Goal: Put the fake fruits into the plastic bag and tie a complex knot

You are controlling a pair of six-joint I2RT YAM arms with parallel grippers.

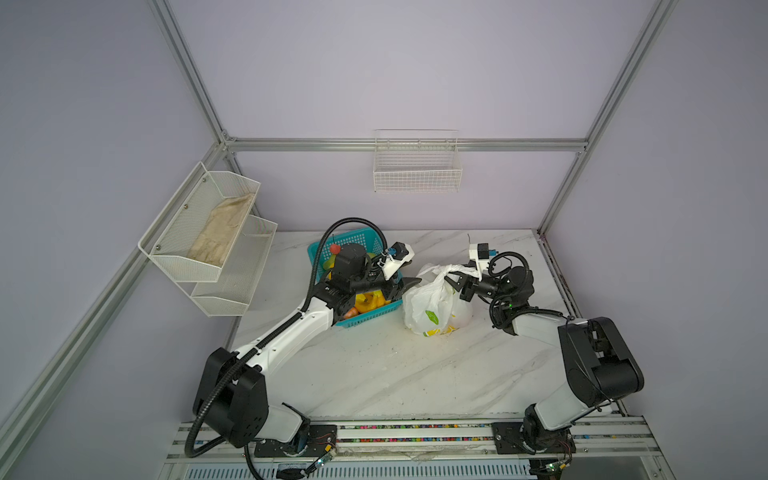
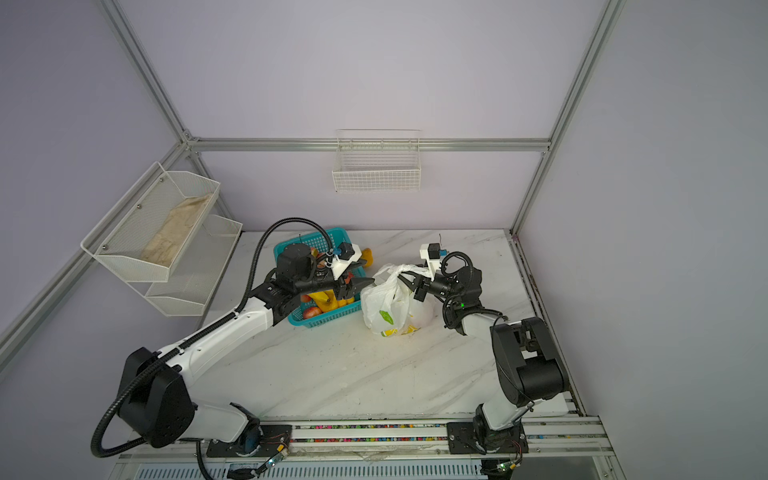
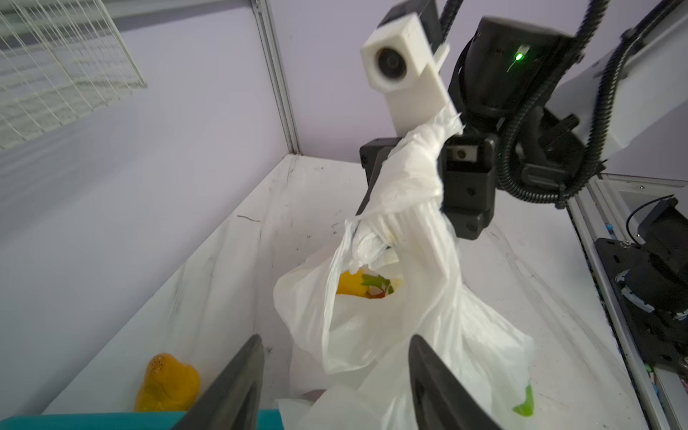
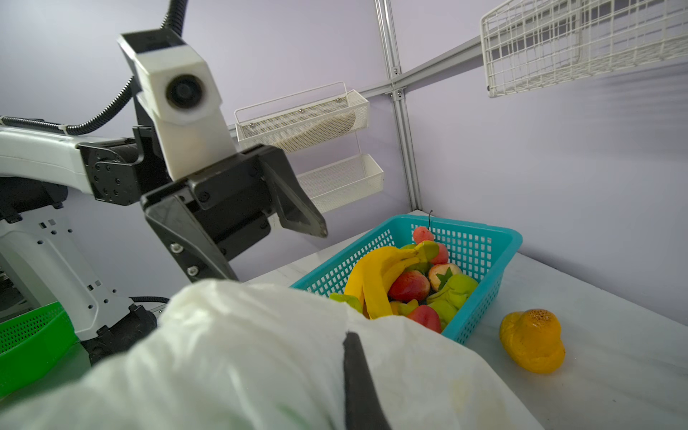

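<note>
The right gripper (image 1: pixel 457 286) is clamped on the twisted handle strips (image 1: pixel 459 271) of the plastic bag (image 1: pixel 428 303), which stands toward the back of the marble counter (image 1: pixel 374 374) with a yellow fruit (image 3: pixel 348 284) inside. The left gripper (image 1: pixel 409 286), half spread and empty, hovers beside it over the teal basket (image 1: pixel 357 241) of bananas (image 4: pixel 376 275), round red fruits and green pears (image 4: pixel 456 288).
</note>
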